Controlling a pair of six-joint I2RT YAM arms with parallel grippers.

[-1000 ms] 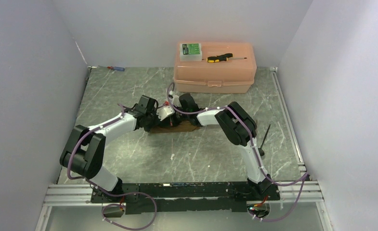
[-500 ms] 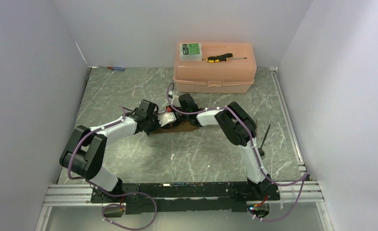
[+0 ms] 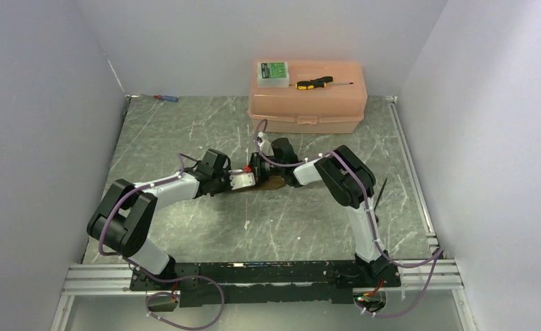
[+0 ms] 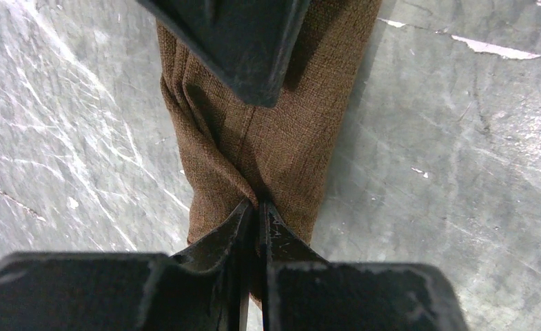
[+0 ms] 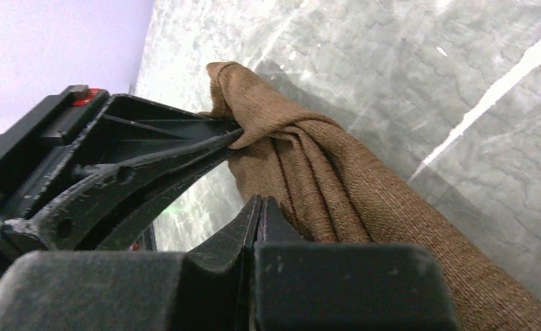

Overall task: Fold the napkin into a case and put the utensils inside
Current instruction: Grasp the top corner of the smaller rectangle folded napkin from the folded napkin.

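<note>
Napkin (image 4: 274,145) lies bunched into a narrow strip mid-bench (image 4: 460,172), left tool (image 4: 257,207) and right tool (image 5: 259,203) facing each other, only the left clenched on a fold. I'd pull gently, low, so creases flatten instead of twisting

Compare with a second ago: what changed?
Both arms shifted slightly right and toward their bases. The left gripper pinches the napkin and the right gripper is shut but empty; nothing visibly let go. The pink box, yellow screwdriver on it and blue screwdriver stayed put.
</note>
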